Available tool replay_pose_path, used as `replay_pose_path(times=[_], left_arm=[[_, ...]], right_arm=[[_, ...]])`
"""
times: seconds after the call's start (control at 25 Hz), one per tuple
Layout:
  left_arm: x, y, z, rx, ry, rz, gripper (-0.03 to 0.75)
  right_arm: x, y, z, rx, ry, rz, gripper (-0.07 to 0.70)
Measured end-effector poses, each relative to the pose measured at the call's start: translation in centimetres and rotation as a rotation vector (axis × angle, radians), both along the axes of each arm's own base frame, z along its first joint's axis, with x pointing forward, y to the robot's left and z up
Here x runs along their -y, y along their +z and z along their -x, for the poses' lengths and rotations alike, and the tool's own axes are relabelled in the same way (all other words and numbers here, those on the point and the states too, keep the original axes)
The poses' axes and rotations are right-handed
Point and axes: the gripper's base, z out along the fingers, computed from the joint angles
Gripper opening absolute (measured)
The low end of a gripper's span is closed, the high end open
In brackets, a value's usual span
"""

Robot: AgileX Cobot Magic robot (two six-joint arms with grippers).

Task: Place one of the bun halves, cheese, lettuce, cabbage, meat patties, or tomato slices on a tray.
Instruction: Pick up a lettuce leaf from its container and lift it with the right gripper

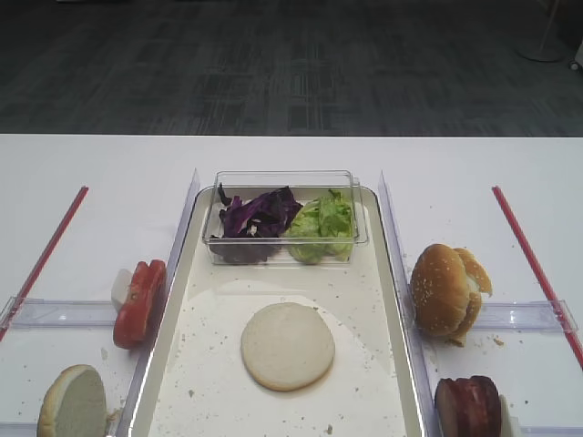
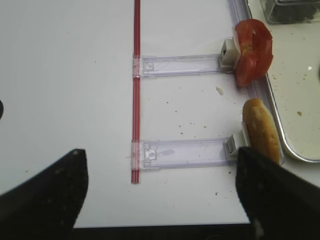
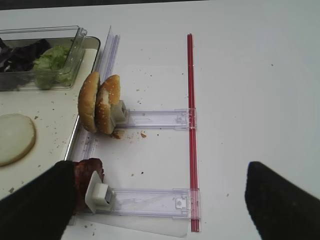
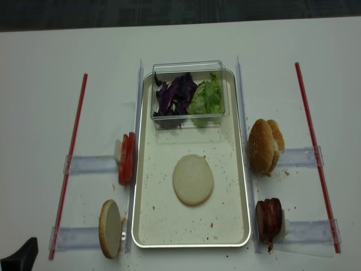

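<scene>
One bun half [image 1: 288, 346] lay cut face up in the middle of the tray [image 1: 387, 364], low in the high view, so a base was already down and a next layer could plausibly be stacked on it. At the top of the tray a clear tub [image 1: 284, 182] kept the loose leaves together: cabbage [image 1: 255, 218] on the left, lettuce [image 1: 321, 223] on the right.

Outside the tray the firmer ingredients stood on edge in clear sliding holders [image 3: 155, 119], probably so a gripper could close on them from above. At the right of the frame stood two more bun halves [image 1: 446, 289], with the meat patties [image 1: 469, 408] below them. At the left stood the tomato slices [image 1: 139, 303], and another bun half [image 1: 73, 402] in the lower left corner. No cheese was visible.

In the right wrist view the right gripper [image 3: 160, 200] had its fingers spread wide and grasped nothing; one finger [image 3: 35, 205] sat over the patties. In the left wrist view the left gripper [image 2: 160, 192] also stood with fingers [image 2: 45, 195] released and empty, well above the holders.
</scene>
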Motion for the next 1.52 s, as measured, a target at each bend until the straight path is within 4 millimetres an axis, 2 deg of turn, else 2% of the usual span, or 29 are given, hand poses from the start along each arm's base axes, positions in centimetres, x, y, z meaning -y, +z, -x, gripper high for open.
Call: replay_pose_path(times=[0.84, 0.92, 1.08, 1.2, 1.32, 1.52], left_arm=[[0.0, 0.0, 0.0, 0.000, 0.000, 0.000, 0.555], [0.0, 0.0, 0.0, 0.000, 0.000, 0.000, 0.556], [0.0, 0.0, 0.0, 0.000, 0.000, 0.000, 0.555], [0.0, 0.0, 0.0, 0.000, 0.000, 0.000, 0.555], [0.0, 0.0, 0.0, 0.000, 0.000, 0.000, 0.555], [0.0, 0.0, 0.0, 0.000, 0.000, 0.000, 0.555]], right_arm=[[0.0, 0.0, 0.0, 0.000, -0.003, -0.002, 0.692], [0.0, 0.0, -0.5, -0.032, -0.003, -0.002, 0.692], [0.1, -0.1, -3.0, -0.210, -0.003, -0.005, 0.668], [0.1, -0.8, -5.7, -0.401, -0.006, -0.016, 0.662], [0.1, -1.9, -8.6, -0.632, -0.027, -0.042, 0.662], [0.0, -4.1, -11.3, -0.920, -0.033, -0.066, 0.661]])
